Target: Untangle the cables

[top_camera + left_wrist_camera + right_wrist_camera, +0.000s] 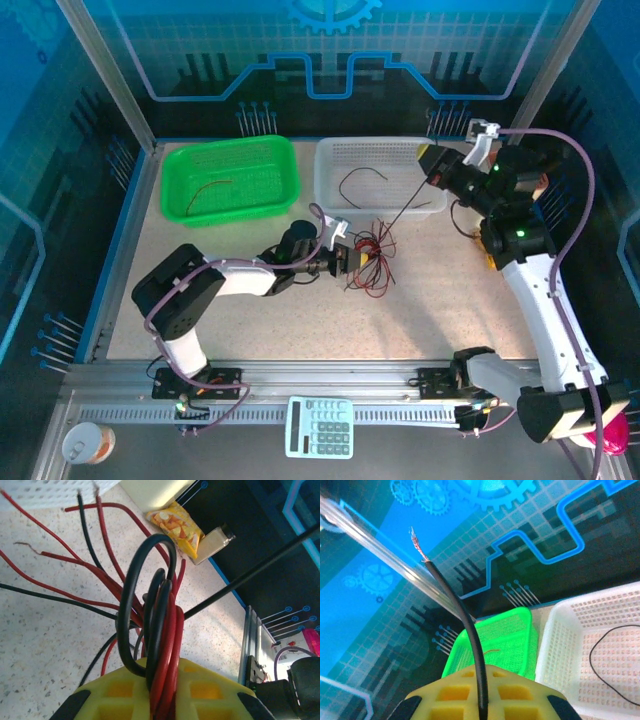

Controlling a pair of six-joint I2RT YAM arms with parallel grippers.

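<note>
Speckled bench [250, 310], centre frame: left pincer [352, 258] clamped the cables [374, 262], right pincer [432, 168] clamped one black wire [405, 210]; pulling it clear seemed next.

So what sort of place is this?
Likely a robot test booth: left arm and right arm bolted at a table, clear walls printed with blue gears, green basket and white basket beside tangled wires.

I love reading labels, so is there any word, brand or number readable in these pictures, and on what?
No text can be read.
On the calculator: key marks too small.
On the yellow snack packet: print blurred.
On the cup: too small to tell.
On the blue backdrop: gears and lines, no words.
</note>
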